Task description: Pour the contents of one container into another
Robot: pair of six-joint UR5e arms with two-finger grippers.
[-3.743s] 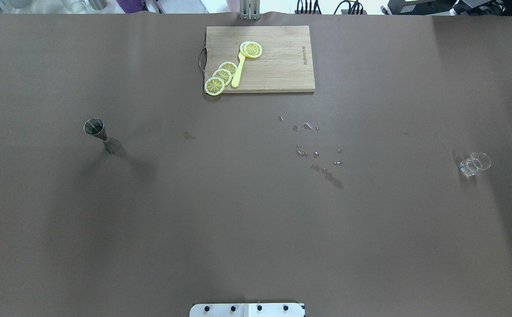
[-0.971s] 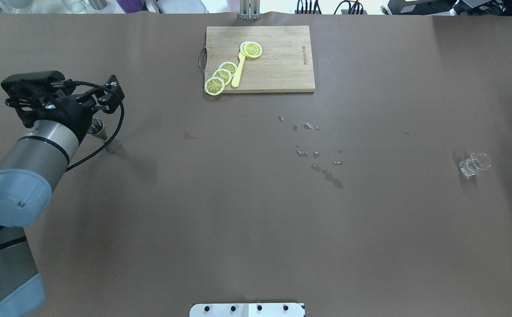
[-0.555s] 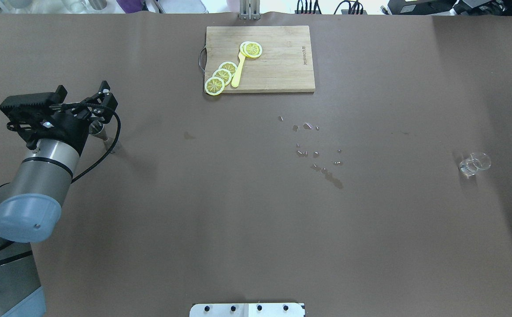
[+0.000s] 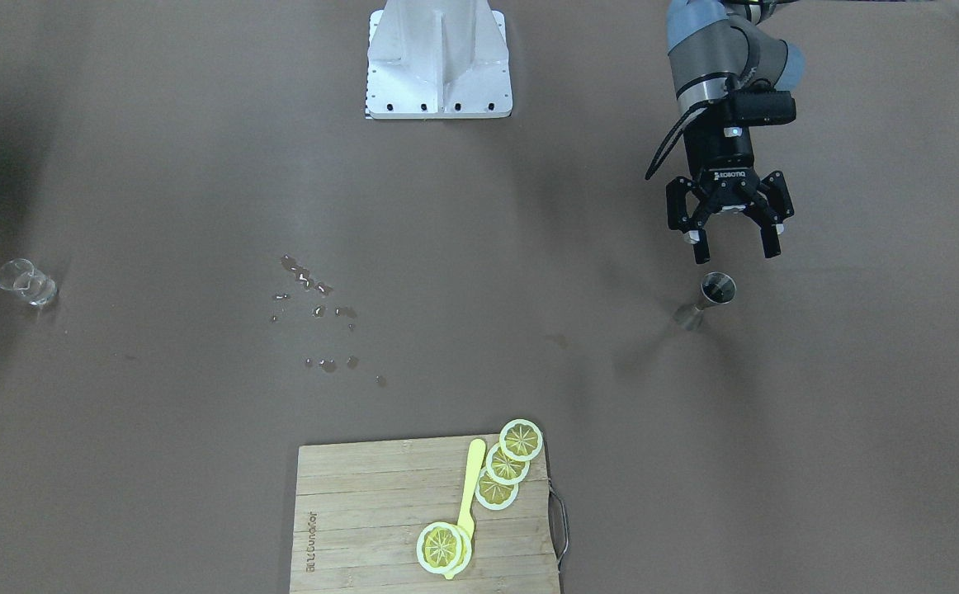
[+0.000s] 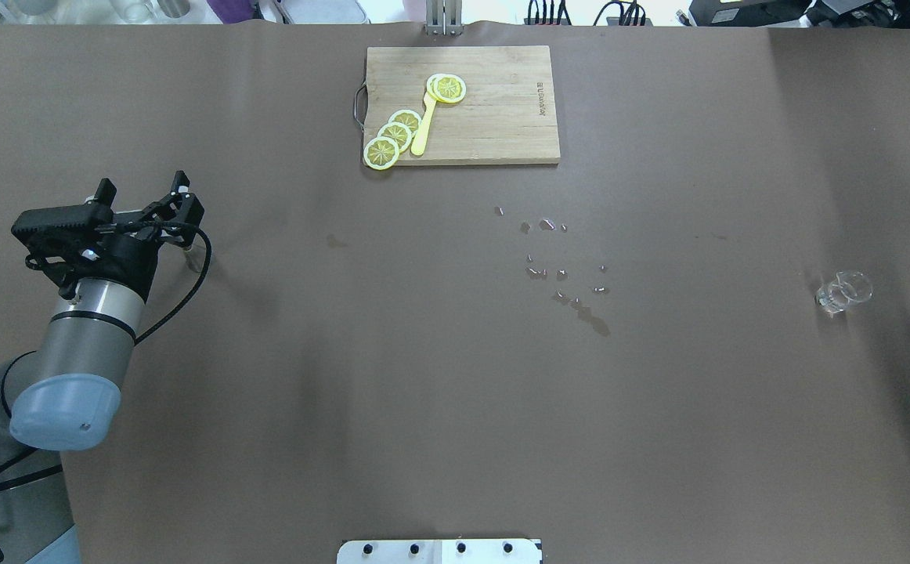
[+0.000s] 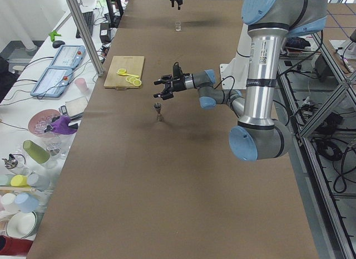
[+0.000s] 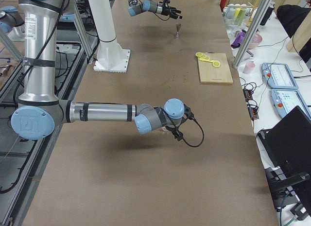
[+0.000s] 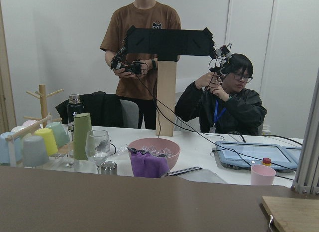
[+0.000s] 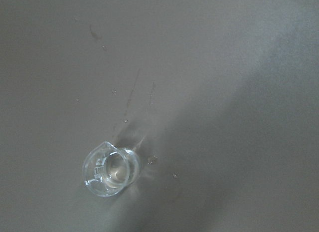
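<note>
We hold our left gripper (image 4: 734, 250) spread wide near the little metal cup (image 4: 707, 299), at the right of the front view, so it can close round the cup and lift it to pour.

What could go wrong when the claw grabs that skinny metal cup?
The metal cup is tall and narrow on a small foot, so the open left claw might knock it over. The little glass stands far across the table, so carrying could slosh. Droplets already lie on the table, so more may spill.
</note>
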